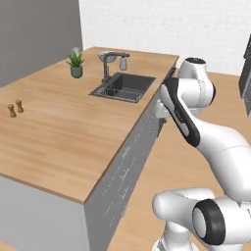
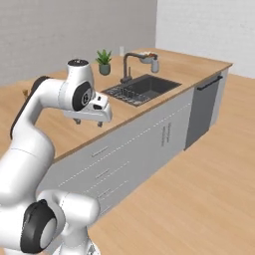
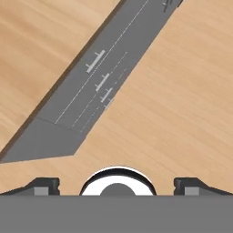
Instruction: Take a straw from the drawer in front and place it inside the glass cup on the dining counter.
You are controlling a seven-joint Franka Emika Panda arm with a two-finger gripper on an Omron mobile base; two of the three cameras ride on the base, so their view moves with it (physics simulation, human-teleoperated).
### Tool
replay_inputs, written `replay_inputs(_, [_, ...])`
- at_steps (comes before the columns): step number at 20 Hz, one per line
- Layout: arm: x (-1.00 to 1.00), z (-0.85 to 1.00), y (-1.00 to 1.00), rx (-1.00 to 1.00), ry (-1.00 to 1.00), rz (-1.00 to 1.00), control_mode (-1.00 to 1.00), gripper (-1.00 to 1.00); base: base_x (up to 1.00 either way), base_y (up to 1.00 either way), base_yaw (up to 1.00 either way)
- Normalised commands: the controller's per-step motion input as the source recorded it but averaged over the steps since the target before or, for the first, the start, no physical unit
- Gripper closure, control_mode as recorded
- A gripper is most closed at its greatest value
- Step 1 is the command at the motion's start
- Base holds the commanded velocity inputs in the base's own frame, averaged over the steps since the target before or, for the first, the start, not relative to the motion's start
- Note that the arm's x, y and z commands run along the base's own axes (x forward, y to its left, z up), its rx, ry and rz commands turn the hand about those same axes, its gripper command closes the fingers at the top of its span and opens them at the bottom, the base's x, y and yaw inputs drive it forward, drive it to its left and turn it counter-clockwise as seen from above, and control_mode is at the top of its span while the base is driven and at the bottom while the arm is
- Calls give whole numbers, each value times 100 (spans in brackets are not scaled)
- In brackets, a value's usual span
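The dining counter [image 1: 63,142] is a light wood island top on a grey base. Its drawer fronts [image 2: 107,154] are all shut, and their small handles [image 3: 97,61] run in a row down the grey face. The straw is hidden. A small pale thing beyond the plant, seemingly the glass cup [image 2: 122,50], stands at the counter's far edge. My gripper [image 2: 88,122] hangs open over the floor, in front of the drawers, with nothing between its fingers [image 3: 43,185]. In the hand view it looks down at the grey face and the floor.
A dark sink [image 1: 125,87] with a faucet [image 1: 107,66] is set into the top. Near it stand a soap bottle [image 1: 123,63], a bowl [image 1: 107,57] and a plant [image 1: 75,63]. Two shakers [image 1: 14,108] stand at the left. A dark appliance panel [image 2: 201,114] closes the base's far end.
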Motion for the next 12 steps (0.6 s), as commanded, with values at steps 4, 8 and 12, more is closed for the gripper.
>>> replay_inputs(4, [0,0,0,0,0,0,100,-100,0,73,-16])
replay_inputs(8, [0,0,0,0,0,0,100,-100,3,55,-9])
replay_inputs(12, [0,0,0,0,0,0,100,-100,19,47,-7])
